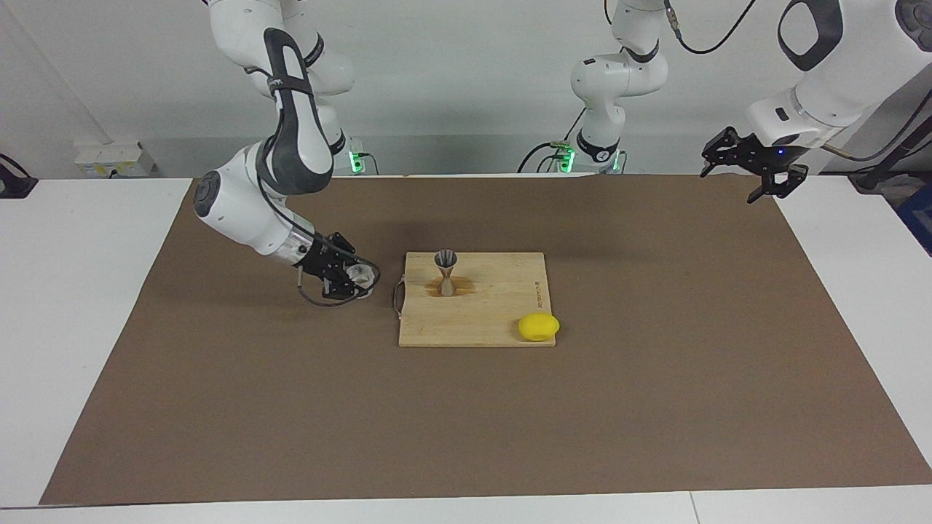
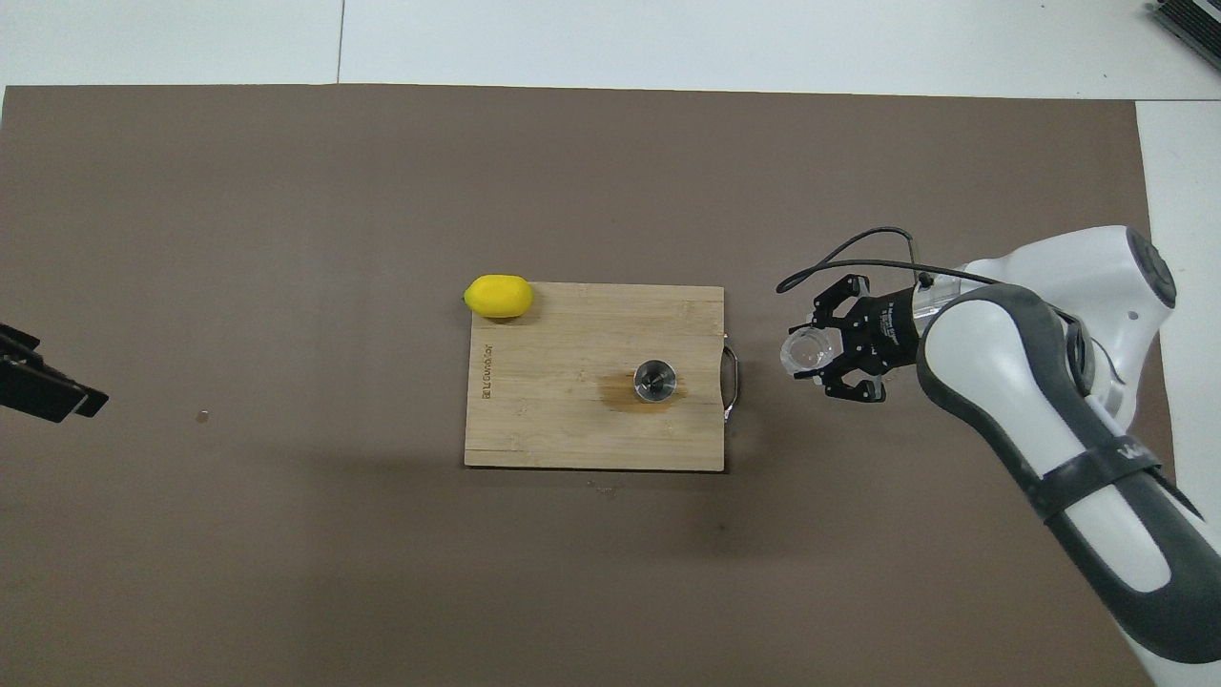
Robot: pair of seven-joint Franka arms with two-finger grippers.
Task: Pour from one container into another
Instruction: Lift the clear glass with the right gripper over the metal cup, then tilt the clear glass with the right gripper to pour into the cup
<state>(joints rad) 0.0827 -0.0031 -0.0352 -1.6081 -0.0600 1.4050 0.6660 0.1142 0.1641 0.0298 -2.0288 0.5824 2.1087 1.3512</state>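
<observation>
Clear cup (image 1: 362,274): being held off the surface in the right gripper (image 2: 818,351), fingers clamped on its ribbed wall, hanging over the brown mat (image 1: 655,378) just beside the handle (image 1: 397,297) of the cutting board (image 1: 502,320), toward the right arm's end of the table. Not yet reaching the metal jigger (image 1: 445,273), which is standing upright on the board, its top cone open upward, its foot sitting in a brownish stain (image 1: 460,289). Impossible to tell whether anything is inside the cup.

Judging the step as the carry toward the pour:
- Keeping the cup level while crossing the handle and the board edge.
- Lifting clear of the jigger's rim before coming in, since a knock at the narrow waist would probably be tipping it over.
- Bringing the cup's lip right over the centre of the small mouth, then rolling the wrist slowly; a fast tilt would likely be overshooting so small a target and adding to the stain.

Left gripper (image 1: 753,171): waiting with fingers spread and nothing in them, raised over the middle of the mat's edge at the left arm's end.

Counting: one clear cup, one jigger, one cutting board, one lemon (image 1: 539,327) lying at the board's corner, one mat, two arms, two grippers.
</observation>
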